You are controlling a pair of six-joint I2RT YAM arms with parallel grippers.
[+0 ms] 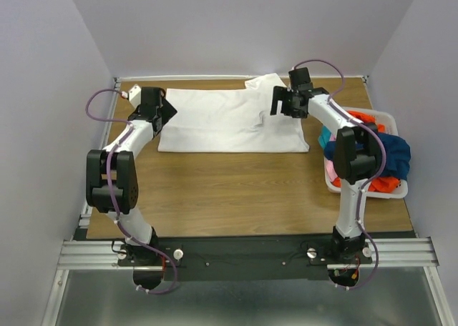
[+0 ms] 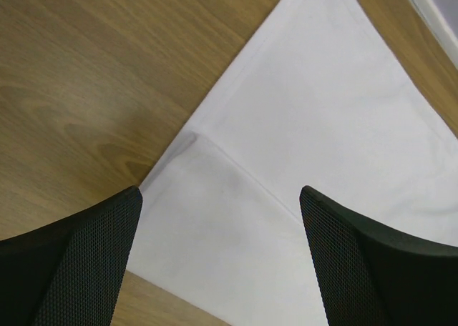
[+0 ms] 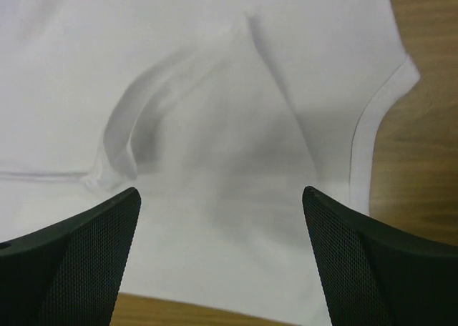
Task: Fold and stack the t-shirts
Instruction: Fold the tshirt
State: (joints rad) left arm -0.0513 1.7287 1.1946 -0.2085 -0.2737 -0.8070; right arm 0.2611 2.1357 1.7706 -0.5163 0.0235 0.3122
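1. T-shirts: the plain white soft cloth t-shirt lies flat at the far middle of the brown wooden table. One short sleeve pokes out at its far right corner.
2. The heap of orange, dark blue and pink cloth shirts sits in the white plastic bin at the right edge. We see no stack on the table yet.
3. We judge the step as mid-fold on the first shirt. The left wrist view shows a doubled layer with a straight edge across the cloth.
4. The left gripper hovers at the shirt's left edge, fingers wide apart and holding nothing.
5. The right gripper hovers over the shirt's right part by the sleeve, fingers likewise apart and empty. The right wrist view shows a puckered ridge below it.
6. Pose: the left elbow is bent out at near left with the forearm reaching far. The right arm rises past the bin, its wrist turned left.
7. We judge that the next move calls for fresh pinches on the cloth edges and a level carry-over, with the pucker smoothed and the sleeve tucked in.
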